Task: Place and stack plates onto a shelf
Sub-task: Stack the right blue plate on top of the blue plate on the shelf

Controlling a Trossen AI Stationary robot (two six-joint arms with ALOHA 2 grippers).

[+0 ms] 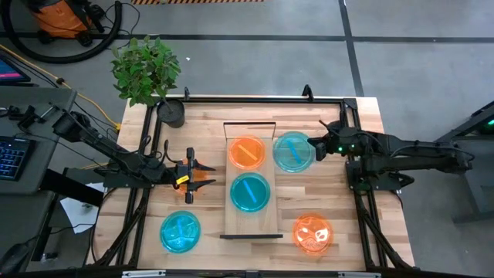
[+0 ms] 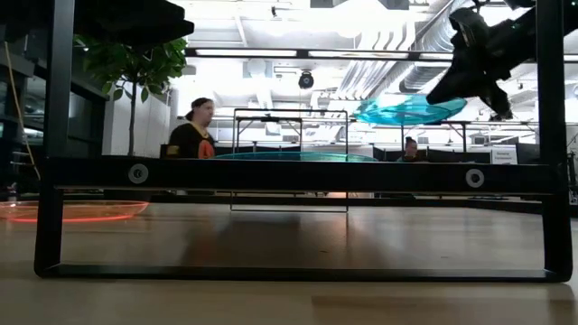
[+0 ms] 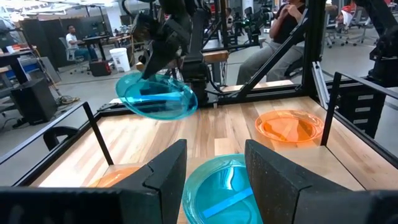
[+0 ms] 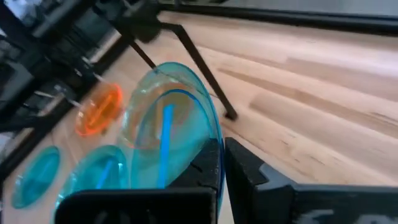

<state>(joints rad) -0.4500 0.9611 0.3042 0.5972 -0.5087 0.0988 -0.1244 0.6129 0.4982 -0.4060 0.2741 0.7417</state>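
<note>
Cyan and translucent, the plate point(image 1: 293, 151) in the right gripper point(image 1: 315, 147) is the one we see off the counter point(image 1: 340, 123): the jaws are clenched on its rim, and it hangs tilted in the air just beside the shelf's point(image 1: 251, 224) right edge, level with the orange plate point(image 1: 247, 153) that lies on the far half of the board. In the low view this held plate point(image 2: 408, 110) floats clearly above the shelf's dark end rail point(image 2: 298, 173), and in the right wrist view its edge is pinched between the two dark fingers point(image 4: 205, 168). We find a second cyan plate point(image 1: 251, 192) resting flat on the middle of the shelf, just nearer than the orange one. Off the shelf, another cyan plate point(image 1: 180, 232) sits on the counter near the front left corner, and an orange plate point(image 1: 312, 233) sits near the front right. The left gripper point(image 1: 207, 175) hovers just left of the shelf with its jaws part open; something orange shows beneath it, though we cannot tell what. A potted plant point(image 1: 147, 73) stands at the counter's far left corner, and a person point(image 2: 192, 129) shows in the room behind.
</note>
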